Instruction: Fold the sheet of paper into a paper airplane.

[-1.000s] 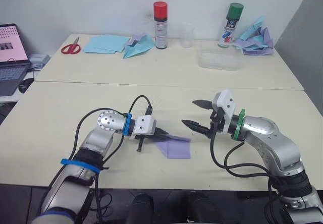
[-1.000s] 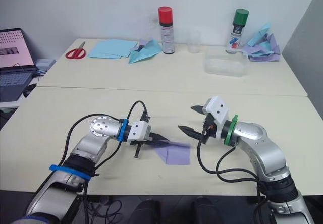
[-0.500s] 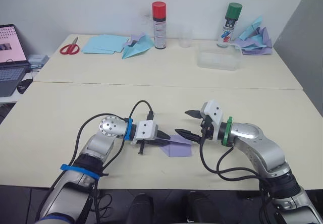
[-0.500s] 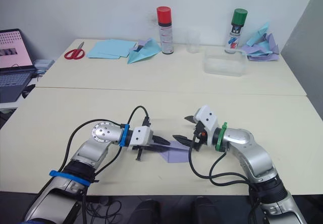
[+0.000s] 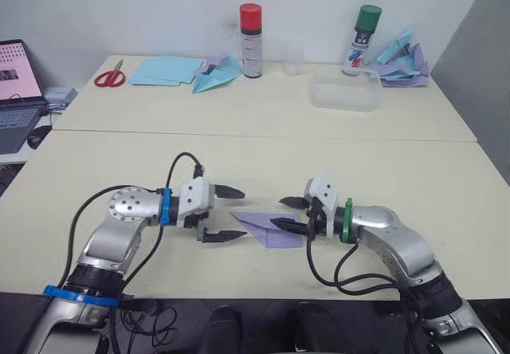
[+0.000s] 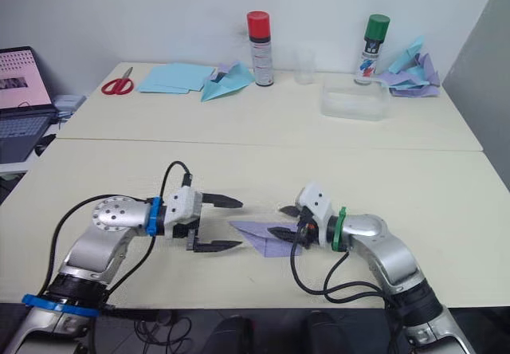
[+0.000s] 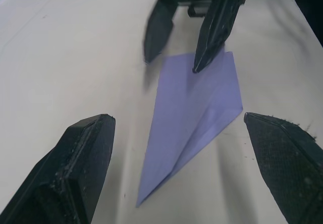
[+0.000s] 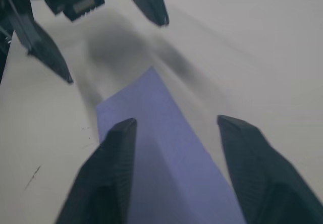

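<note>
Resting flat on the near worktop [image 5: 96, 171], the sheet of paper [image 5: 267, 228] sits between the two arms, already folded into a long lavender wedge whose pointed tip aims toward the robot's left. On that side, the left gripper [image 5: 227, 212] has its jaws spread wide apart, one finger higher and one lower, both just short of the paper's tip and not touching it. Across the wedge, the right gripper [image 5: 288, 214] faces back at it, jaws also parted; its nearer finger lies over the wide end of the paper, while the other finger hangs clear of the sheet above bare worktop. On the far worktop behind, from left to right, are red scissors [image 5: 108, 75], light blue sheets [image 5: 166, 69], a red-capped spray can [image 5: 252, 40], a clear tray [image 5: 344, 95] and a green-capped spray can [image 5: 364, 38].
</note>
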Available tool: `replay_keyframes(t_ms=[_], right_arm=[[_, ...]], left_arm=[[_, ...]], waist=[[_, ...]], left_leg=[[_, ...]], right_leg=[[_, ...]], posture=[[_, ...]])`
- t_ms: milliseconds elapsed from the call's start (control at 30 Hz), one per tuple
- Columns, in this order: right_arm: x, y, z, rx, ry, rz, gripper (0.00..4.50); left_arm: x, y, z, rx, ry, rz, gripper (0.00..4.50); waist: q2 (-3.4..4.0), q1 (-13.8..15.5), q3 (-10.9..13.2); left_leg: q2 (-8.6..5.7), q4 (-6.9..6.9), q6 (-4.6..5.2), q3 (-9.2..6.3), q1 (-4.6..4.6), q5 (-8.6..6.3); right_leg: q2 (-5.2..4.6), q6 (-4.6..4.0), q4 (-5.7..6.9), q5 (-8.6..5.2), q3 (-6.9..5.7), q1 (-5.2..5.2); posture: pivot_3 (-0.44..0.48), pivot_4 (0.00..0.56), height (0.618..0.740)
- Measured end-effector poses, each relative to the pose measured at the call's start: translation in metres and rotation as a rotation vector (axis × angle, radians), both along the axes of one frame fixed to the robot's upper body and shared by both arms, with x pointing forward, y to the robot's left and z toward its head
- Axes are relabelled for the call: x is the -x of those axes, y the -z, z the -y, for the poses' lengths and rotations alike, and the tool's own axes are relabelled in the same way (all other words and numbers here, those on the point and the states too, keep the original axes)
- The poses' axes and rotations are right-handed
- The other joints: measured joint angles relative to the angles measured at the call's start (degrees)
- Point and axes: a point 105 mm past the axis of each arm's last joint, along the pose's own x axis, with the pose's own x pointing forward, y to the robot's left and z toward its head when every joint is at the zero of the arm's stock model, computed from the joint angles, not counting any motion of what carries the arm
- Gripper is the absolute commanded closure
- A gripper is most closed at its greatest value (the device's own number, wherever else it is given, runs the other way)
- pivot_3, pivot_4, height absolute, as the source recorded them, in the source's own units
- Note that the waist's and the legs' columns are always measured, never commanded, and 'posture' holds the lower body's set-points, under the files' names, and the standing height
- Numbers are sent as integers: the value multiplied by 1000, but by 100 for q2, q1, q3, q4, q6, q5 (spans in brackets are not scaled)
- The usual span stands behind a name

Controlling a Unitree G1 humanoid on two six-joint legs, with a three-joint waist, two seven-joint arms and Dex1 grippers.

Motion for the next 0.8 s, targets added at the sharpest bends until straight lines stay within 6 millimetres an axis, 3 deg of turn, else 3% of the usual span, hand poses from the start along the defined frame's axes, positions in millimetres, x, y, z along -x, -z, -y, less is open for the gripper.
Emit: replay_keyframes(t_ms=[133, 433, 633, 800], right_arm=[[1, 16, 1, 45, -12, -14, 4460], [2, 23, 2, 95, -51, 68, 4460], [5, 24, 7, 106, -68, 90, 4500], [5, 24, 9, 107, -66, 89, 4500]], left_arm=[[0, -1, 0, 23, -42, -5, 0], [-5, 15, 17, 70, -167, -32, 0], [-10, 47, 28, 91, -256, -109, 1902], [-11, 47, 33, 123, -250, -94, 3594]], waist=[[0, 2, 0], [0, 6, 0], [1, 7, -2], [1, 8, -2]], left_leg=[[-1, 0, 0, 3, 2, 0], [-2, 0, 0, 2, 7, 0], [-4, 0, 0, 4, 8, 0], [-3, 0, 0, 3, 8, 0]], right_leg=[[-3, 0, -1, 0, 2, 1], [-3, 0, 0, 0, 3, 6], [-3, 0, -2, 0, 4, 7], [-3, 0, -1, 0, 4, 8]], posture=[[0, 150, 740], [0, 150, 740], [0, 150, 740], [0, 150, 740]])
